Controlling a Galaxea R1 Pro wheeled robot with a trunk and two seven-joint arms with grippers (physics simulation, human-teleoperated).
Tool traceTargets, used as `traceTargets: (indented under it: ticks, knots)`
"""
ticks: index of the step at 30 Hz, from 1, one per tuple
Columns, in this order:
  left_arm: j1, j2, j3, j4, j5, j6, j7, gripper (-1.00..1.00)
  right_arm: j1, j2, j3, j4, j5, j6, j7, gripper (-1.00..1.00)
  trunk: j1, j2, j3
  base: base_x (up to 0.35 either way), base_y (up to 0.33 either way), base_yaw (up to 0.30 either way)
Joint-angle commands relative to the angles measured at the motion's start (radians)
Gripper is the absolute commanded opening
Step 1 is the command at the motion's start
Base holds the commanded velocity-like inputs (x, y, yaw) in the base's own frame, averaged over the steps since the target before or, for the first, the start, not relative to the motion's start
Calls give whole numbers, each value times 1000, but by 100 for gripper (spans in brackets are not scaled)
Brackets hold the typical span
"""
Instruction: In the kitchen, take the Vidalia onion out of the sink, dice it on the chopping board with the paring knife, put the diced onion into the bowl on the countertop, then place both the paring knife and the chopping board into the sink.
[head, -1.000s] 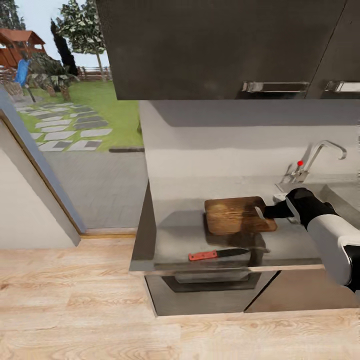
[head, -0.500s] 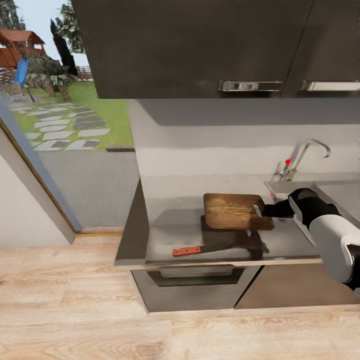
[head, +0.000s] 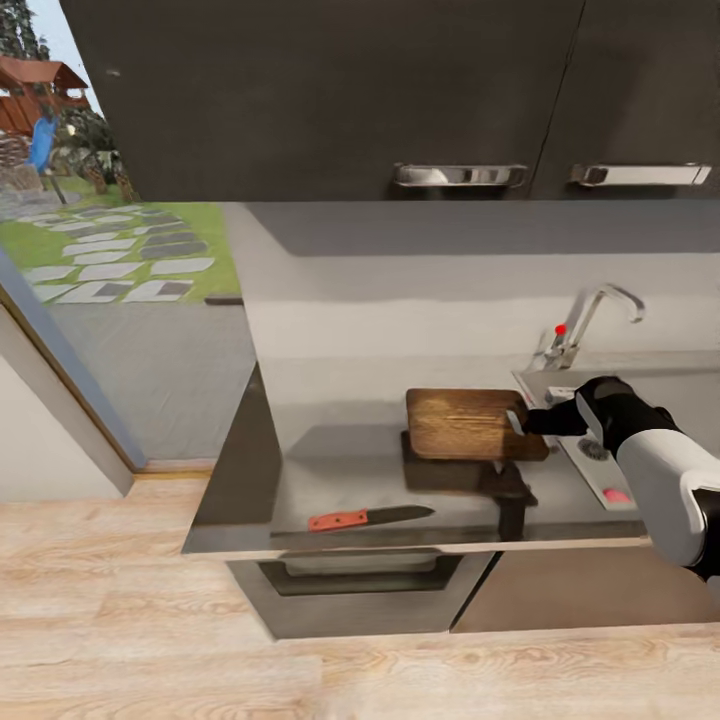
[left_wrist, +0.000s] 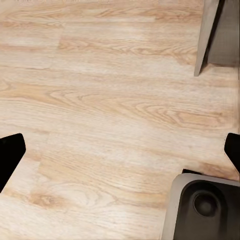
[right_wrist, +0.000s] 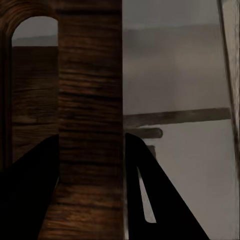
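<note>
R gripper (head: 520, 421): jaws clamped on the handle end of the chopping board (head: 462, 423). In the R wrist view the two dark fingers (right_wrist: 35, 190) sit on either side of the board's (right_wrist: 90, 115) end bar, w/ the slot opening beside it. Board is raised off the countertop (head: 330, 470); its shadow falls on the steel directly under it. Board is approx. level, extending out from the jaw tips, away from the R arm.

Paring knife (head: 368, 518): flat on the countertop, near the front edge, below and well apart from the jaws, past the board's far end. Red handle points away from the gripper, dark blade points toward it. Not touching the board.

Sink (head: 640, 400): behind the R gripper, on the wrist side; the basin rim lies just under the forearm. Tap (head: 590, 318) w/ red knob stands behind the jaws, near the back wall. A small pinkish piece (head: 616, 495), too small to identify, lies on the steel by the sink edge, beside the R forearm.

L gripper (left_wrist: 120, 150): jaws apart, the two dark fingertips (left_wrist: 10, 155) at opposite edges of the L wrist view, nothing between them. Beyond them: wood floor (left_wrist: 110, 100) and part of the robot base (left_wrist: 202, 205).

Dark wall cabinets (head: 330, 95) w/ metal handles hang above the countertop.
</note>
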Motion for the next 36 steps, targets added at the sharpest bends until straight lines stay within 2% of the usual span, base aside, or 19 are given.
traceTargets:
  ticks: [1,22,36]
  knots:
    - [1,0,-1,-2,7,-1,-2,100,-1,1,-9,0,5,4,8,-100,1,-2,-2,134,-170,0]
    - [1,0,-1,-2,7,-1,-2,100,-1,13,-7,16,1,0,12,-100,1,-2,-2,15,-23,0]
    - [1,0,-1,-2,7,-1,-2,100,-1,20,-6,60,7,-5,11,-100,1,-2,-2,0,0,0]
